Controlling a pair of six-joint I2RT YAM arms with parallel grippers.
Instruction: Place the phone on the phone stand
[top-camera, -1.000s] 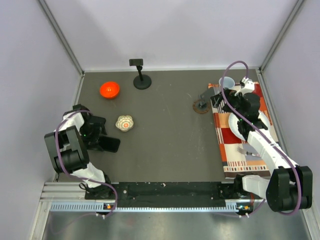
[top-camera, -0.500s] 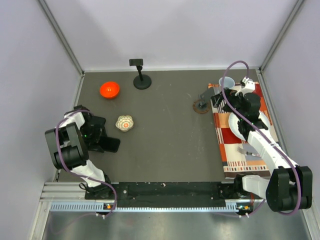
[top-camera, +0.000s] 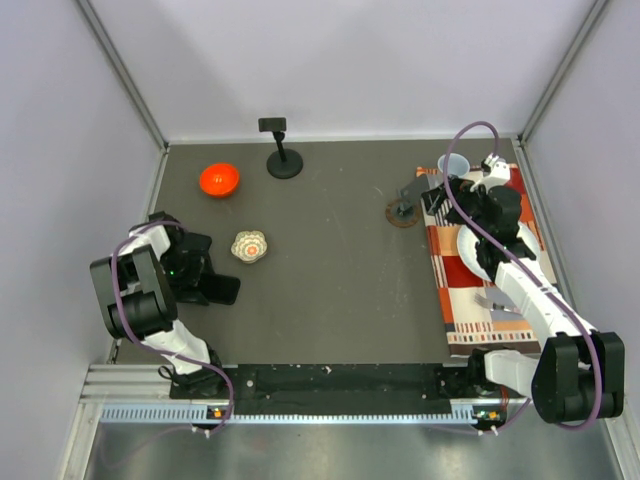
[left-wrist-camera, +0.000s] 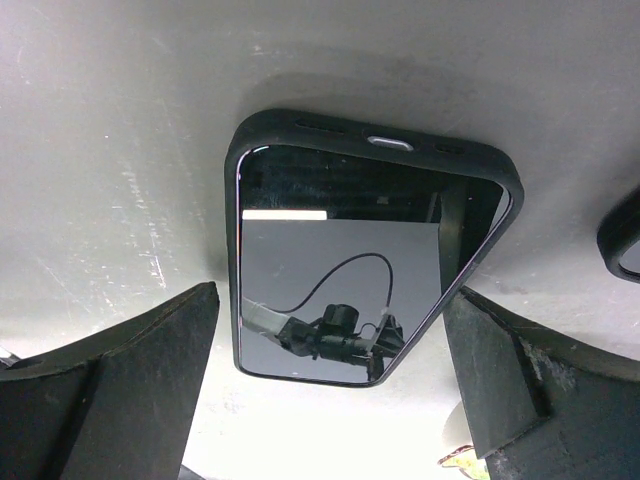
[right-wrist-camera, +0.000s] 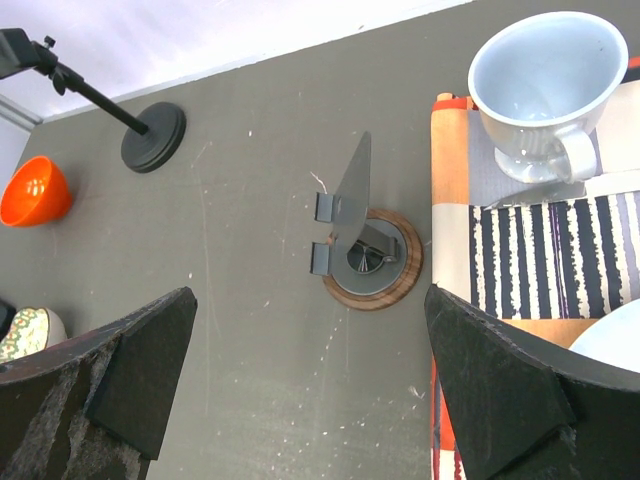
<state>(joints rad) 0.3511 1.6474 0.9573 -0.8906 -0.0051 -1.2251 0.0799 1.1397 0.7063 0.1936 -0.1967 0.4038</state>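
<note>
The phone (top-camera: 222, 291) lies flat on the dark table at the left, screen up, in a black case. In the left wrist view the phone (left-wrist-camera: 350, 250) reflects the arm. My left gripper (top-camera: 200, 279) is open; its fingertips straddle the phone's near end (left-wrist-camera: 335, 300) without touching it. Another black stand (top-camera: 283, 160) stands at the back, round base, thin stem and small head, and also shows in the right wrist view (right-wrist-camera: 153, 137). My right gripper (top-camera: 440, 196) is open and empty (right-wrist-camera: 310, 300), above the table near the brown-based stand.
The grey phone stand on a brown disc (right-wrist-camera: 365, 255) is right of centre (top-camera: 404, 212). An orange bowl (top-camera: 218, 179) and a small patterned bowl (top-camera: 250, 246) sit at the left. A white cup (right-wrist-camera: 545, 85) stands on a striped cloth (top-camera: 490, 270) at the right.
The left arm has settled slightly by the phone; the gripper stays open over it. The right arm has not moved.
</note>
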